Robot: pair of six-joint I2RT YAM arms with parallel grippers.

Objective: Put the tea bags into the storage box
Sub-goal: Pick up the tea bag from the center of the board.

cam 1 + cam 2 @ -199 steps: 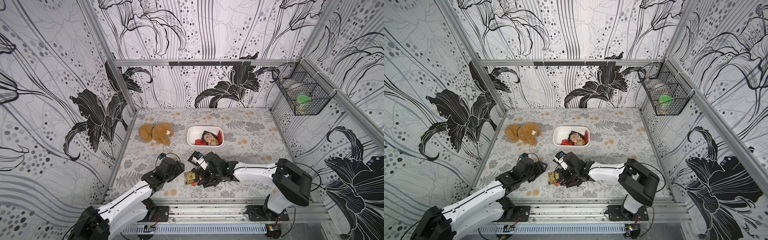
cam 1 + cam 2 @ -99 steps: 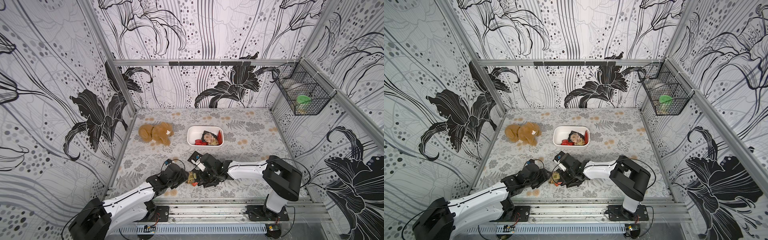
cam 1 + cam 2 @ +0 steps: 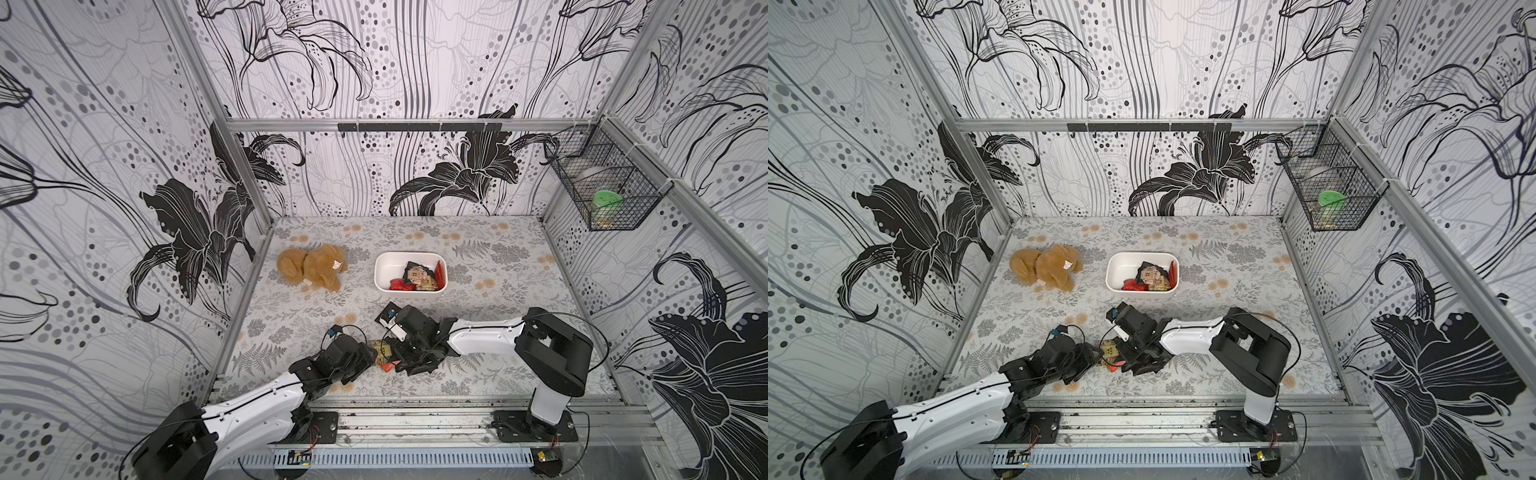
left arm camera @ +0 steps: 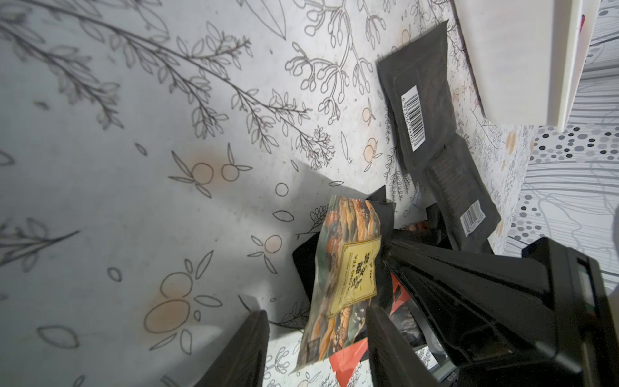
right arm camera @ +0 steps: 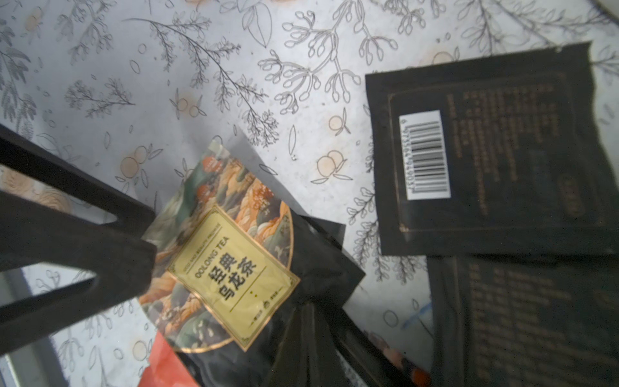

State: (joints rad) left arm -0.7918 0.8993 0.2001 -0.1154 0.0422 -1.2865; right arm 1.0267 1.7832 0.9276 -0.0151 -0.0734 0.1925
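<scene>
With the left end effector [image 4: 315, 311] open astride the oolong bag [image 5: 231, 268], the closed right end effector [image 5: 306, 308] pinches that bag's black edge, black bags [image 5: 485, 150] lie just beside on the tabletop [image 3: 498, 270], and the box [image 3: 384, 274] sits farther back, holding several bags.

Storage box [image 3: 409, 295] top open; plush toy [image 3: 313, 270] beside.

The tea bags [image 5: 495, 150] look like matt black foil, some glossy red; the storage box [image 3: 409, 294] is smooth white plastic, the plush toy [image 3: 316, 270] fuzzy cloth.
</scene>
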